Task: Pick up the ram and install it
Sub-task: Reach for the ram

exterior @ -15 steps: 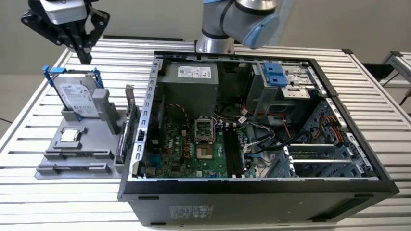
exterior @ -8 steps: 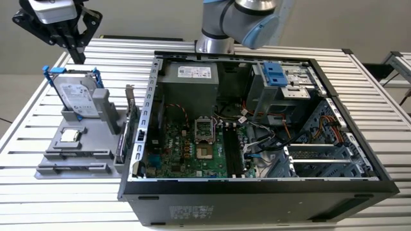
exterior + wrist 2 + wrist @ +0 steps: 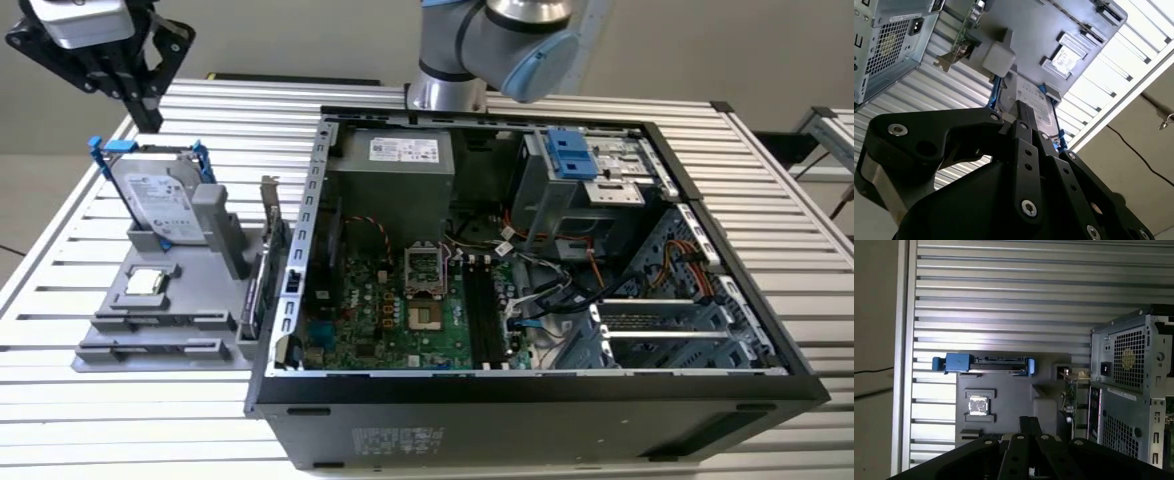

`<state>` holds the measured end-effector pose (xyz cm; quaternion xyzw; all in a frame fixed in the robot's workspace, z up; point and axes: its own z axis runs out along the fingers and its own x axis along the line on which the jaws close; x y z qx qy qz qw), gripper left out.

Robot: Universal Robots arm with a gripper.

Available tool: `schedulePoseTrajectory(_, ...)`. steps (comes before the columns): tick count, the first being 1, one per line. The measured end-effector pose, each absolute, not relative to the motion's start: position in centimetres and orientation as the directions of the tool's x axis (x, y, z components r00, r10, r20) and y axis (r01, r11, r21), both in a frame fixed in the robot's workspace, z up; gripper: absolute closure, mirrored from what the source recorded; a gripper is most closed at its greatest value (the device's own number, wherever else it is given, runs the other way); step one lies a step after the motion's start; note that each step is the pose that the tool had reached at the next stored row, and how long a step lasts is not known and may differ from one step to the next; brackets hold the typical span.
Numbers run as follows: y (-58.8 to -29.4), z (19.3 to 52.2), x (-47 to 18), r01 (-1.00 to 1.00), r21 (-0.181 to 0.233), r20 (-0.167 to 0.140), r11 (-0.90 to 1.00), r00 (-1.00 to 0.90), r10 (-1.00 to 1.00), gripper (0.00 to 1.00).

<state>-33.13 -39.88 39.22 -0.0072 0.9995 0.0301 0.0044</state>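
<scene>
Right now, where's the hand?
The hand hangs on the exterior view's left, over the far corner of the table, just beyond the upright hard drive in the gray fixture.

"What is carrying everything you are looking at?"

"You are looking at a slatted metal tabletop, its ribs running from the exterior view's left to its right."

"And what is lying on it?"

"An open computer case is lying on its side. It is taking up the middle and reaching toward the near edge. Just beside it, a grey parts holder is sitting flat by the edge on the exterior view's left. The arm's base is standing at the far edge."
</scene>
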Motion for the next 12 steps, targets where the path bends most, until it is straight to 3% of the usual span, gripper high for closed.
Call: schedulePoseTrajectory(12,-39.9,39.2,-35.0,0.008,0.060,-0.009,0.998,-1.000,0.009,1.00)
